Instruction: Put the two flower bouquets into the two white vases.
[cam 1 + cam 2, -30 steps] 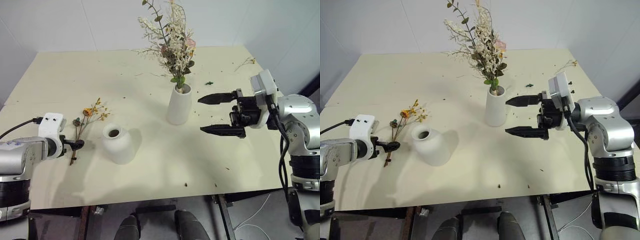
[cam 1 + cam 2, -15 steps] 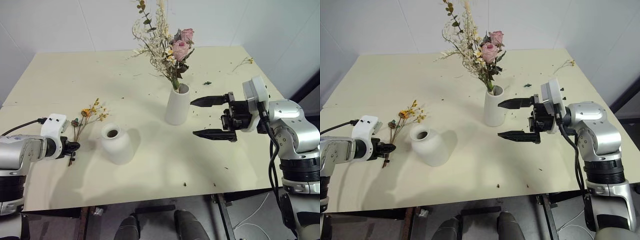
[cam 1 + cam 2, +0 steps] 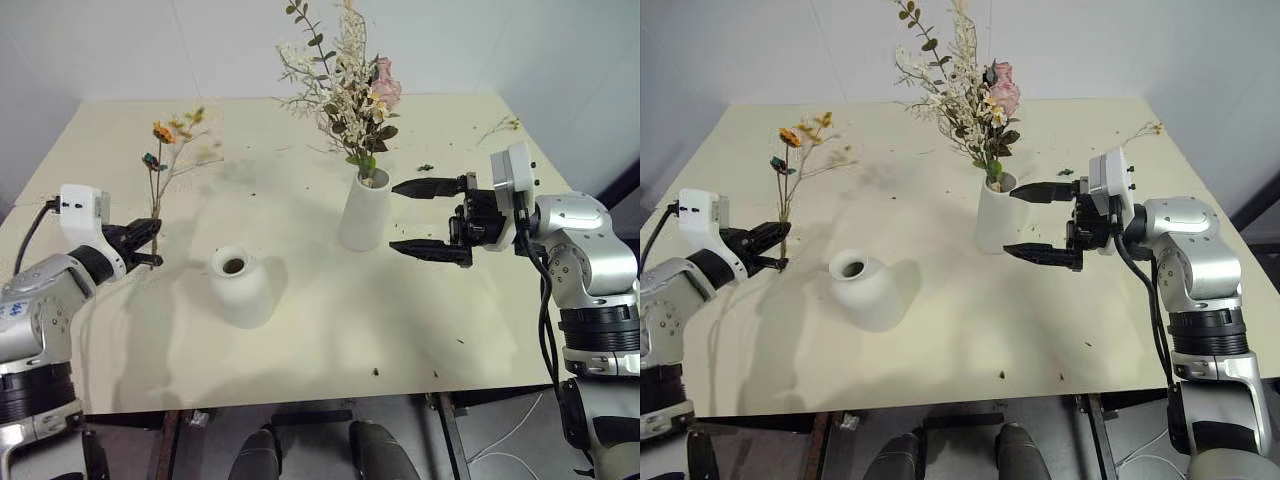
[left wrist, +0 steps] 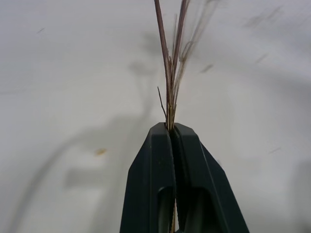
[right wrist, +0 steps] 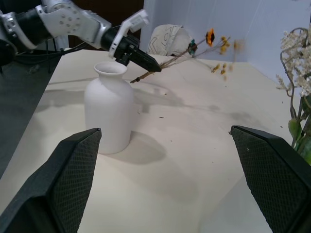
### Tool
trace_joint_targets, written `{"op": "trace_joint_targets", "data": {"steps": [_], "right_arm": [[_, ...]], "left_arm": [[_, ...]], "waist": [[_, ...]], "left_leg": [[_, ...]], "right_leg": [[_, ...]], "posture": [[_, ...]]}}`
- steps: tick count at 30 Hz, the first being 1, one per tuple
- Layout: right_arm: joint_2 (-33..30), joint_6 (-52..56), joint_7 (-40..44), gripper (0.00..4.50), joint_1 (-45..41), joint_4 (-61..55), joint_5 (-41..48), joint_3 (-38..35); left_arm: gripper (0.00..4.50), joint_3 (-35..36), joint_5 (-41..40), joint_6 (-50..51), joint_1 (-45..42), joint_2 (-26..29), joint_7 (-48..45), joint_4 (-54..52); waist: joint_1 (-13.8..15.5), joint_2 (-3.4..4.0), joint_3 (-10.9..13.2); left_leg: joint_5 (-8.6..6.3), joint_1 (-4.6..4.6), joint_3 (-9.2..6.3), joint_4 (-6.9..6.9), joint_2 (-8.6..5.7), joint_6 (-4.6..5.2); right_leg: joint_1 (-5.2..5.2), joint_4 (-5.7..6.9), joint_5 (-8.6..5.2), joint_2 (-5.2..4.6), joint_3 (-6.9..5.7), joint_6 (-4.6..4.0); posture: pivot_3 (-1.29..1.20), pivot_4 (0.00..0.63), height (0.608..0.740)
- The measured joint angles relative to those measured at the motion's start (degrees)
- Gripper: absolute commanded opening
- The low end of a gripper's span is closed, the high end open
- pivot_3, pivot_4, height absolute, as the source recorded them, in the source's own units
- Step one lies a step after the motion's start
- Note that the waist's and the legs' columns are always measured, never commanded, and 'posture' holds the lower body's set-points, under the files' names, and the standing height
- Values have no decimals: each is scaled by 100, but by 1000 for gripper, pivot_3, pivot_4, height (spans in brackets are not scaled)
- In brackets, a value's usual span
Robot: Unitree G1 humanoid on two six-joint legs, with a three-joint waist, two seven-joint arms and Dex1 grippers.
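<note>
Two vases, two bouquets — bushy bunch (image 3: 345, 85) in tall vase (image 3: 363, 210); left gripper (image 3: 152, 243) clamps the sprig (image 3: 165, 150) left of squat vase (image 3: 239, 288). Right gripper (image 3: 428, 217) gapes.

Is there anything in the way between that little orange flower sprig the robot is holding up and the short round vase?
Nothing visible. The left gripper is shut on the orange sprig, lifted off the table. The short vase stands beside it with bare tabletop between, its mouth uncovered. The tall vase, holding the big bouquet, and the open right gripper are farther over.
</note>
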Motion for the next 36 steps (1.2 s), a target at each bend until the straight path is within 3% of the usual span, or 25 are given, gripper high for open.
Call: {"op": "trace_joint_targets", "data": {"steps": [6,17,24,31,36], "right_arm": [[86,-86,-102,4500,-14,39,-52,4],[90,-163,-116,4500,-39,216,-133,5],[90,-173,-116,4500,-70,260,-179,6],[90,-171,-121,4500,-69,258,-181,6],[92,-164,-184,4500,-65,248,-182,6]], "left_arm": [[21,675,-1506,-660,-12,-476,-830,-640],[21,280,-2854,-696,161,-809,-729,-1644],[21,34,-3166,-689,439,-846,-603,-1851],[21,-26,-3460,-622,736,-536,-627,-2045],[21,-264,-3080,-894,972,-445,-930,-2000]], "waist": [[6,-4,-1],[-17,-4,-1],[-19,-4,-1],[-25,-4,-1],[-17,-4,-1]], "left_leg": [[0,2,0,12,2,0],[0,3,-1,24,1,1],[0,3,-1,27,1,2],[-1,3,0,26,1,2],[-1,3,0,26,1,2]], "right_leg": [[7,4,1,2,-1,2],[12,6,4,5,4,7],[14,4,4,5,5,7],[13,3,4,7,6,5],[13,2,3,8,7,3]], "posture": [[0,150,740],[0,150,740],[0,150,740],[0,150,740],[0,150,740]]}}
